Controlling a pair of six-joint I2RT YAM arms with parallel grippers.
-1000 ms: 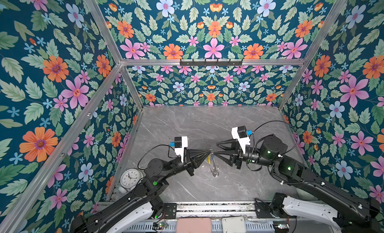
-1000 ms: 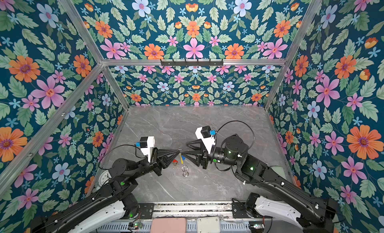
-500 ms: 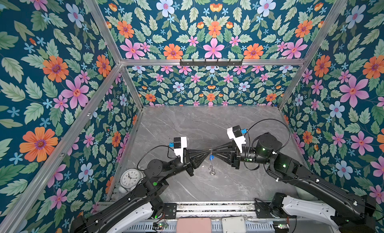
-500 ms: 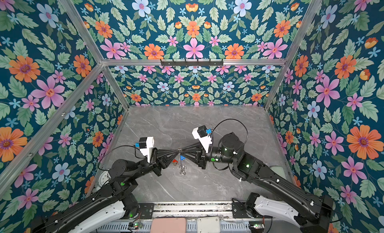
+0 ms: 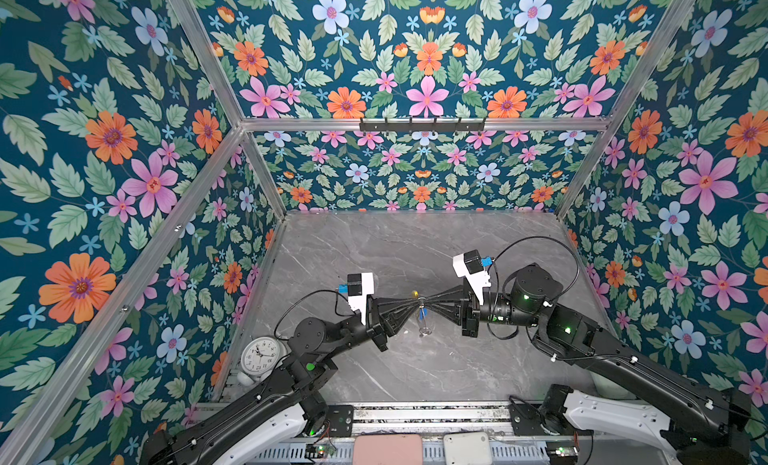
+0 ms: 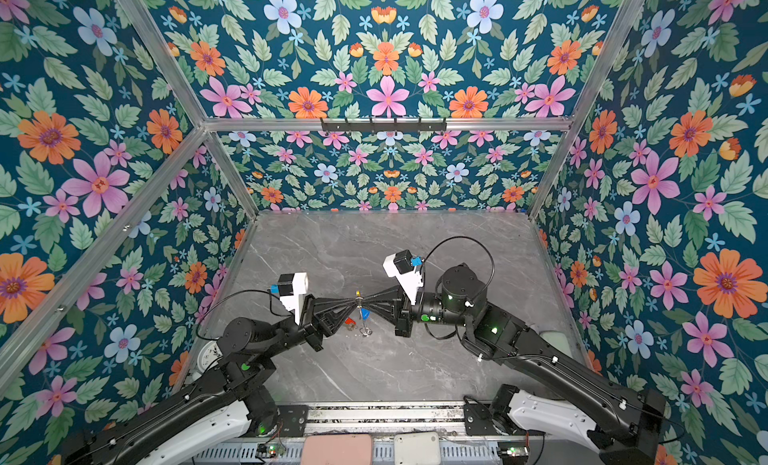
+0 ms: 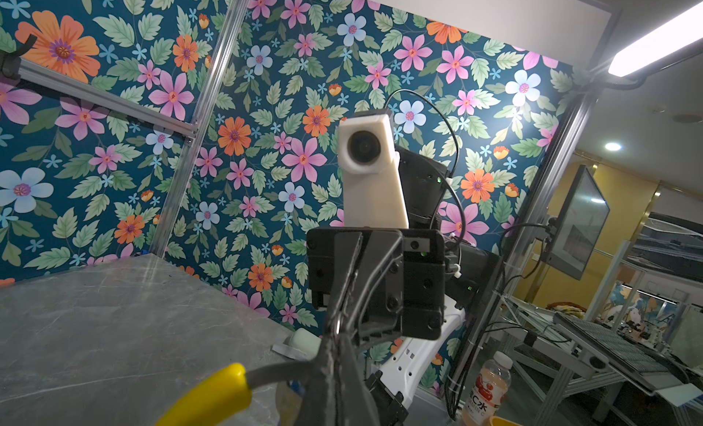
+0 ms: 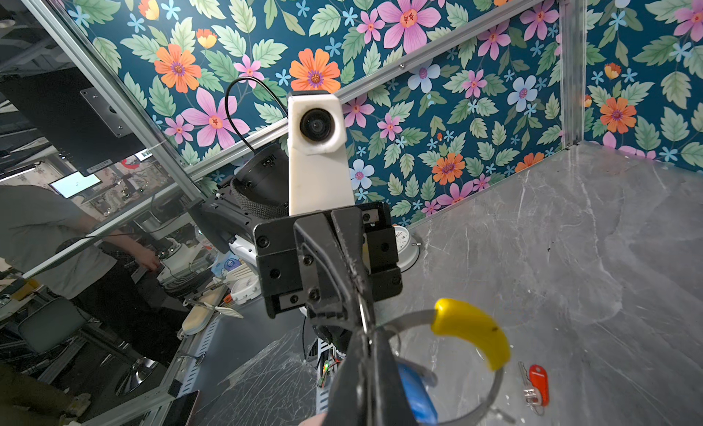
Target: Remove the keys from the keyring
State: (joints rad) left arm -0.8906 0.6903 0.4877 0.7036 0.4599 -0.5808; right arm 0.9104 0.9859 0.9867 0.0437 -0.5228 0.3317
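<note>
The keyring (image 8: 490, 395), a thin grey ring with a yellow arc (image 5: 414, 293) (image 7: 213, 393), hangs above the table's middle. My left gripper (image 5: 415, 305) (image 7: 336, 390) is shut on its rim. My right gripper (image 5: 426, 306) (image 8: 367, 371) meets it tip to tip and is shut on the same stretch of rim. The blue-tagged key (image 6: 365, 314) (image 8: 416, 397) dangles from the ring against the right finger. The red-tagged key (image 6: 349, 321) (image 8: 535, 384) lies loose on the grey table (image 5: 415, 371), under the left gripper.
A small white clock (image 5: 261, 355) stands at the table's near left corner. A pale round object (image 6: 552, 338) sits by the right wall. A black hook rail (image 5: 422, 124) runs along the back wall. Flowered walls close in three sides.
My right gripper has shut on the ring, tips now against the left gripper's. The left gripper has kept its hold and place.
</note>
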